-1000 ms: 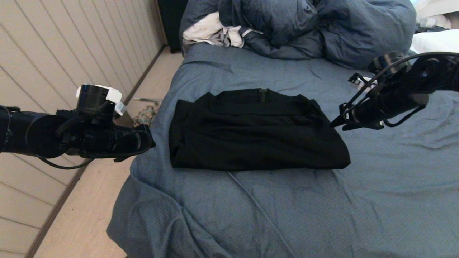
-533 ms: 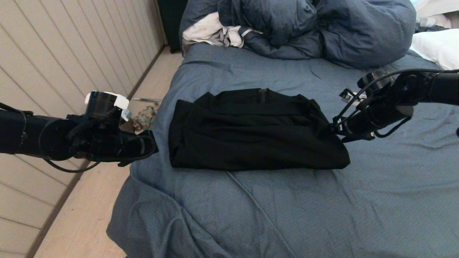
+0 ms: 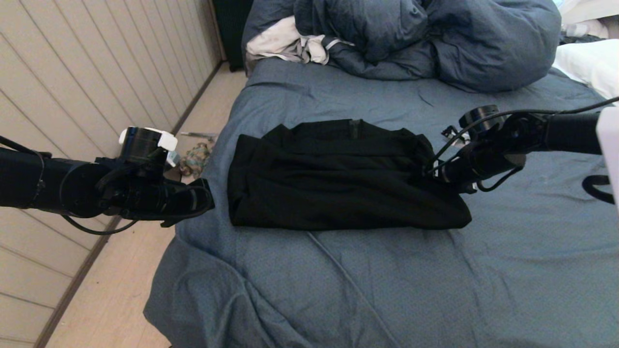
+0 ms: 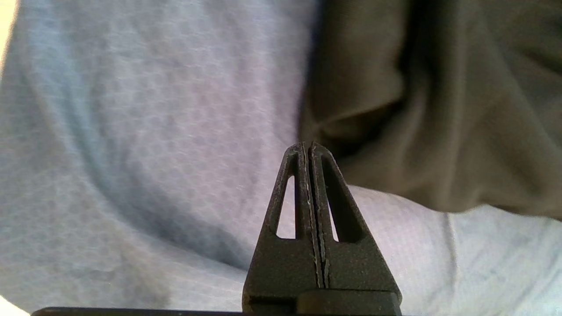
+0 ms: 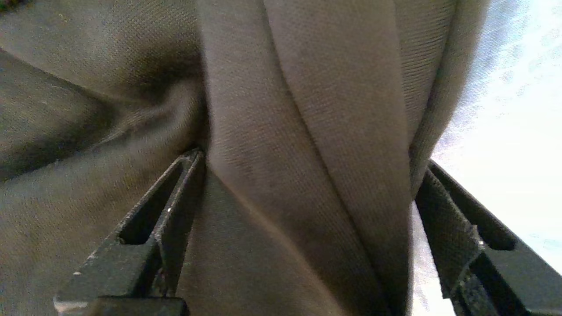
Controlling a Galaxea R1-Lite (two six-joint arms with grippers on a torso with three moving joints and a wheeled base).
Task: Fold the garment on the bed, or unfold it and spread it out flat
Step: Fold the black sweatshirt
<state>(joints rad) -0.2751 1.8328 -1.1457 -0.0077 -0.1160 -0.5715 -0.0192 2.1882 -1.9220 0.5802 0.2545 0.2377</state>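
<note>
Black fabric of the garment [image 5: 307, 131] sits between your right gripper [image 5: 307, 228]'s spread jaws, folded on the bed [image 3: 338, 290]. You're at the grasp step: close next. Left gripper [image 4: 310, 149]'s jaws are pressed together, just beside the cloth.

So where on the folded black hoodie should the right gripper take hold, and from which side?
Probably the thick layered fold at the garment's right edge, approached from above. The open right gripper already straddles that ridge, which stands proud of the bed.
</note>
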